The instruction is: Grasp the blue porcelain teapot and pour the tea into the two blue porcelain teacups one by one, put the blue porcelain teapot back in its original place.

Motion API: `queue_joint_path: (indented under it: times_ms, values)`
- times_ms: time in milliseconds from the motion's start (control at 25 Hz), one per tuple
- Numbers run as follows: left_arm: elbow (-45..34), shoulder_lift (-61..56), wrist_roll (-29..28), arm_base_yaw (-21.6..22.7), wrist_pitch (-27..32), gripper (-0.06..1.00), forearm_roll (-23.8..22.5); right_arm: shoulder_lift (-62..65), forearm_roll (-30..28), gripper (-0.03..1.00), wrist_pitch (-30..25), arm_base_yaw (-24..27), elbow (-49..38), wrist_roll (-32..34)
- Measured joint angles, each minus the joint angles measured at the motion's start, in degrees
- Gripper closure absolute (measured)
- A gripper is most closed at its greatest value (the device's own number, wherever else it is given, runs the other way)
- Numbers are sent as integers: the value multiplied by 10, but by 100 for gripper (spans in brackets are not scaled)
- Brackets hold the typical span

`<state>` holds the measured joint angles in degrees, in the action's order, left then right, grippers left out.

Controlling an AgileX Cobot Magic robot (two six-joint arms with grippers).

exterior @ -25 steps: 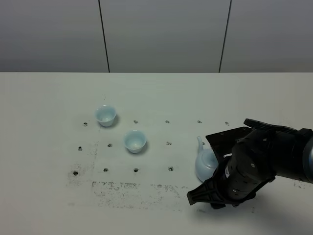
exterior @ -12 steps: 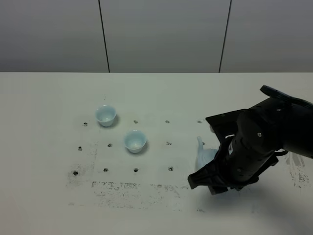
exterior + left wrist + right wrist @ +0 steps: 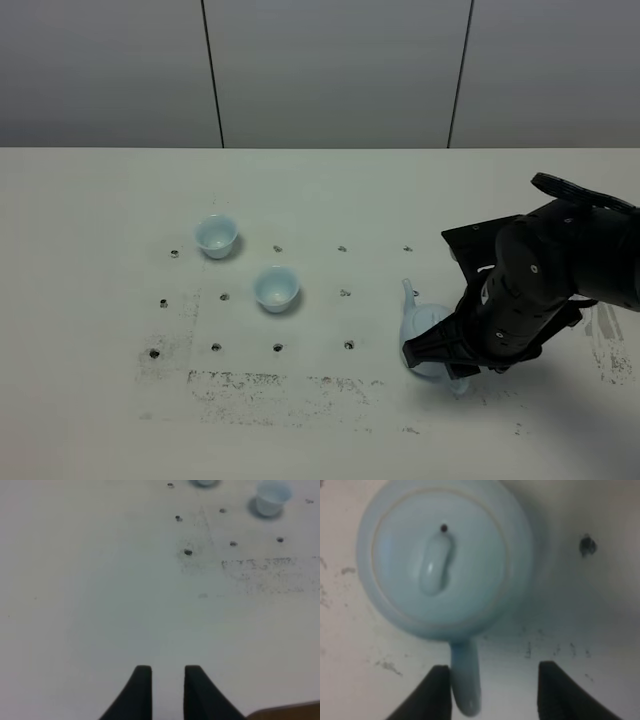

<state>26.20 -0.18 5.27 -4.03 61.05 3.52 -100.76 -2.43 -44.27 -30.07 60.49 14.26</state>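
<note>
Start of the task, and you haven't made the grasp yet. The blue porcelain teapot (image 3: 417,324) sits upright on the table (image 3: 90,330), right of centre toward the near side, lid on. Your right gripper (image 3: 495,692) hangs over it with jaws spread wide. The loop handle (image 3: 465,680) lies between them, just beside one finger, and nothing is clamped. Your left gripper (image 3: 164,690) is half open over bare table, holding nothing. The far teacup (image 3: 216,236) and near teacup (image 3: 276,288) stand upright to the left, well apart from the pot. Can't tell if they hold tea. You've yet to close on the handle, lift, pour twice and return the pot.
</note>
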Motion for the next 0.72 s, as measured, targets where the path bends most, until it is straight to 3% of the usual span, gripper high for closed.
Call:
queue_joint_path:
  times_ms: [720]
  values:
    - [0,0,0,0,1,72,0,-42,17,56,29,0,0,-19]
